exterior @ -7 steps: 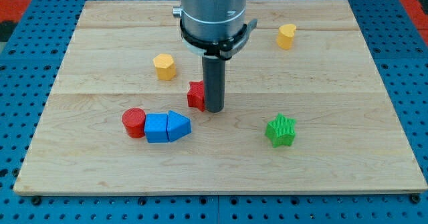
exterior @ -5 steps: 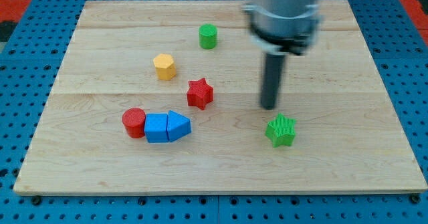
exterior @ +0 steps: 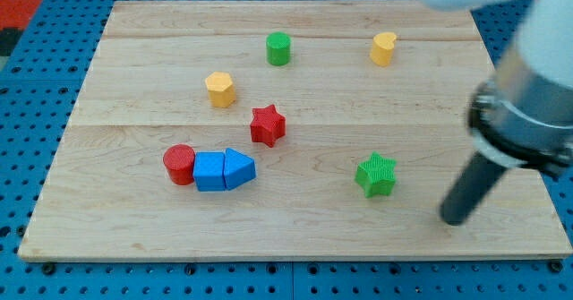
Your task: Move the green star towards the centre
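Observation:
The green star (exterior: 376,175) lies on the wooden board (exterior: 134,228), right of centre and toward the view's bottom. My tip (exterior: 454,219) is to the star's right and a little lower, apart from it by roughly a block's width. The rod leans up to the right and is motion-blurred. The red star (exterior: 267,124) sits near the board's centre, to the left of the green star and higher.
A green cylinder (exterior: 278,47) and a yellow block (exterior: 383,47) are near the view's top. A yellow hexagonal block (exterior: 220,89) is upper left of the red star. A red cylinder (exterior: 179,164), blue cube (exterior: 209,171) and blue wedge-like block (exterior: 239,167) form a row at left.
My tip has swept from beside the red star rightward, past the top of the green star, to the green star's lower right. No block has moved.

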You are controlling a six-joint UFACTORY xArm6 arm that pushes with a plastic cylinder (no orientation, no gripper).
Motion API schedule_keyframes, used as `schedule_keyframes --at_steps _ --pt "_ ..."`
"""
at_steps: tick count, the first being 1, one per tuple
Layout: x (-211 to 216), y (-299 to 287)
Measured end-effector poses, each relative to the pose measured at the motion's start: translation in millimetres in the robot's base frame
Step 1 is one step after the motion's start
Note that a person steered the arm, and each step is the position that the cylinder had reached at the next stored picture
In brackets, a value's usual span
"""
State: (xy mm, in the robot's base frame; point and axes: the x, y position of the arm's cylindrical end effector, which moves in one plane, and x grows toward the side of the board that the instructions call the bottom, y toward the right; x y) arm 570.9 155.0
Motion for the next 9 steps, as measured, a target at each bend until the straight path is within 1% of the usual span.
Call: schedule_keyframes --at_steps 1,2,3,4,5,6,7,8,9 --pt "-29.4 -39.3" --pt "-59.0 -52.2" --pt "-65.0 -47.2" --pt "-35.2 -49.8" --pt "-44.8 -77.1" --pt "-63.6 -77.1" --pt "-75.6 -72.6" --pt "-84.3 -15.2" --pt "-67.9 15.1"
